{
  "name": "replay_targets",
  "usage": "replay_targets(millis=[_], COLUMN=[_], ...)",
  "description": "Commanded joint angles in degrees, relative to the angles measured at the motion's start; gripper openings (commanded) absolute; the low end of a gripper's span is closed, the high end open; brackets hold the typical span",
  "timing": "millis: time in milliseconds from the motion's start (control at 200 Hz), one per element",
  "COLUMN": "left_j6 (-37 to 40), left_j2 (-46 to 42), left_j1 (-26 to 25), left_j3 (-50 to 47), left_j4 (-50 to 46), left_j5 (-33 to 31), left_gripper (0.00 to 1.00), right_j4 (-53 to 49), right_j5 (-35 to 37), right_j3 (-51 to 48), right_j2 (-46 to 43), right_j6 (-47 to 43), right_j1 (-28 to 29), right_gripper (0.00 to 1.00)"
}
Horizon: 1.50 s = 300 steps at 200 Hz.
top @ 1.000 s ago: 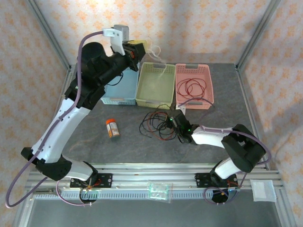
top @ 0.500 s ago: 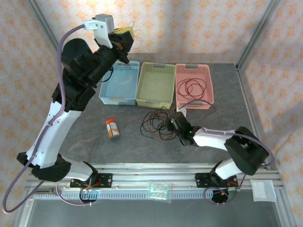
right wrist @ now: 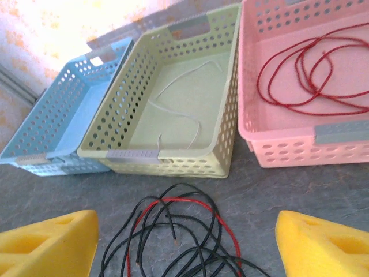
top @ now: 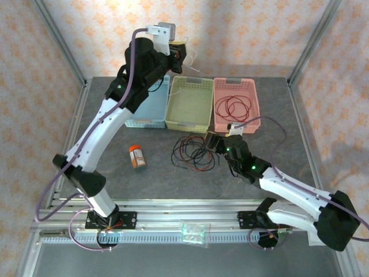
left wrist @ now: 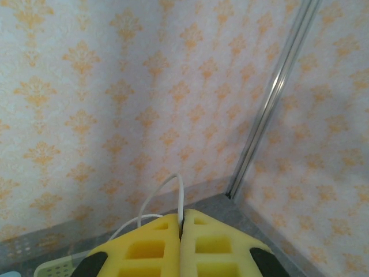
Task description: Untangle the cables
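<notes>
- The left pincer (top: 182, 51) hangs high above the far end of the bench (top: 115, 167), over the far edges of the blue basket (top: 140, 117) and the green basket (top: 185, 123)
- In the left wrist view its yellow fingers (left wrist: 144, 251) press flat against each other, clenched on a pale cable (left wrist: 176, 187) that rises out of the seam between them and arches over to the left
- The right pincer (top: 212, 142) sits low over the bench, just right of the tangle and facing the baskets
- Its jaws are released: in the right wrist view the two yellow pads (right wrist: 52, 242) stand far apart at the lower corners, and they grip nothing
- The tangle of black and red cables (top: 193, 153) lies in loose overlapping loops on the grey bench, near the front wall of the green basket but apart from it
- From the right wrist the tangle lies between the spread pads, and I cannot tell whether either pad touches a strand
- A red cable (top: 233, 107) lies coiled by itself inside the pink basket (top: 236, 128), the rightmost of the three
- A thin pale strand (right wrist: 173, 113) curls on the floor of the green basket; whether it joins the piece in the left pincer I cannot tell
- An orange bottle (top: 137, 156) lies on the bench left of the tangle, well apart from it
</notes>
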Motion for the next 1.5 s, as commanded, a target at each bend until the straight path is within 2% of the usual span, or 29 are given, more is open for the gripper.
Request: replay_targets(millis=[0, 200, 506, 746, 951, 1202, 1352, 1432, 1497], left_j6=[-1.51, -3.66, -4.48, -5.27, -6.03, -7.36, -8.47, -8.91, -9.13], left_j2=[3.04, 8.51, 16.95, 22.72, 25.72, 28.93, 29.63, 28.74, 27.15], left_j1=[1.44, 3.36, 3.90, 3.73, 3.14, 2.61, 2.59, 2.49, 2.40], left_j3=[3.43, 3.34, 1.62, 0.41, -2.37, -3.45, -3.75, -5.16, -7.51], left_j4=[2.60, 4.70, 6.99, 9.52, 9.96, 7.16, 5.14, 4.78, 5.39], left_j5=[2.62, 4.23, 4.41, 1.62, -3.69, -10.07, -10.68, -10.19, -9.33], left_gripper=[0.00, 0.00, 0.00, 0.00, 0.00, 0.00, 0.28, 0.37, 0.41], right_j4=[-4.19, -5.73, -6.80, -7.39, -8.36, -14.11, -14.98, -15.41, -15.65], right_j5=[5.37, 7.81, 12.14, 10.78, 8.86, 8.34, 8.73, 8.79, 9.07], right_j3=[3.07, 6.60, 14.53, 14.95, 16.23, 19.68, 19.19, 19.05, 18.89], right_j2=[-3.47, -6.86, -5.47, -5.75, -5.31, -1.41, -0.94, -1.08, -1.21], right_j6=[-1.27, -0.94, -5.13, -5.67, -5.09, -4.22, -3.42, -3.11, -3.21], right_j1=[0.09, 0.08, -0.53, -1.30, -1.50, -1.59, -1.76, -1.85, -1.96], right_gripper=[0.81, 0.81, 0.81, 0.81, 0.86, 0.87, 0.86, 0.86, 0.86])
